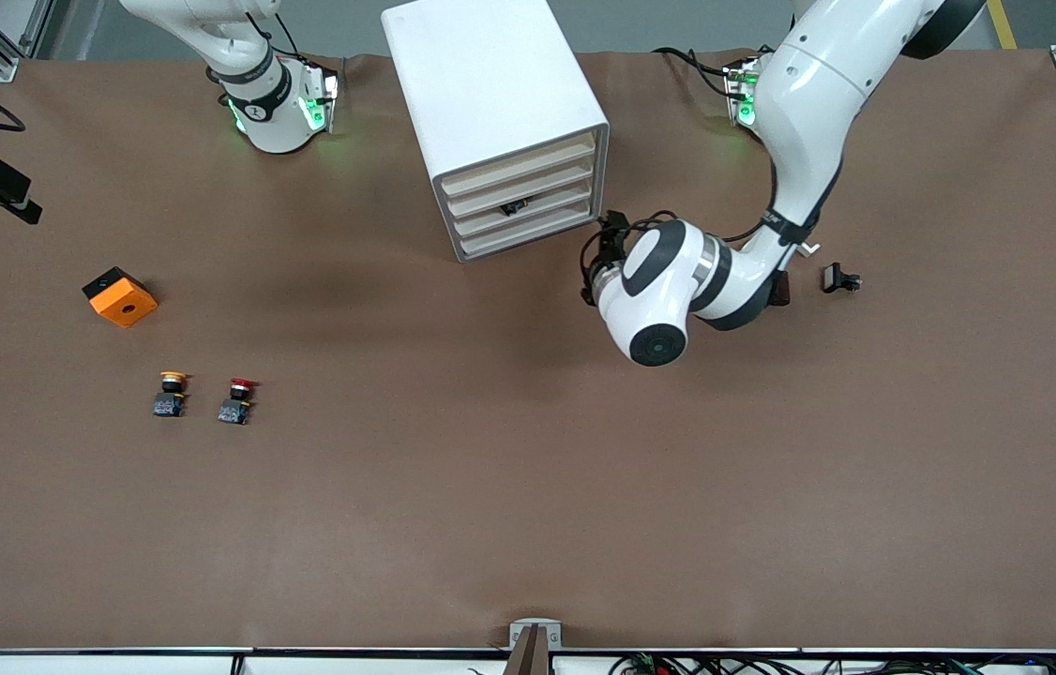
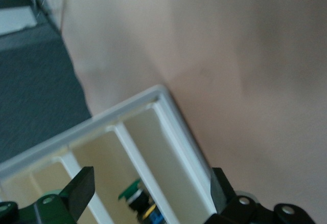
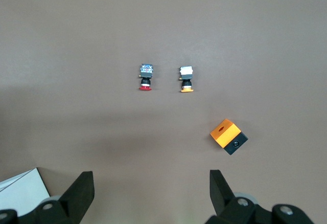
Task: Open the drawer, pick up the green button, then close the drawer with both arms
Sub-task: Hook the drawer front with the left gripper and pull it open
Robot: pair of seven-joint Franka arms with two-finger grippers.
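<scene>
The white cabinet stands at the table's robot side, its four cream-fronted drawers all pushed in. The green-capped button shows as a dark speck at the third drawer from the top. In the left wrist view the button shows between the white slats of the cabinet front. My left gripper is open and empty, just in front of the cabinet's corner toward the left arm's end; it also shows in the left wrist view. My right gripper is open and empty, high over the table; the right arm waits.
A red-capped button and a yellow-capped button stand side by side toward the right arm's end, with an orange-and-black block farther from the front camera. A small black part lies toward the left arm's end.
</scene>
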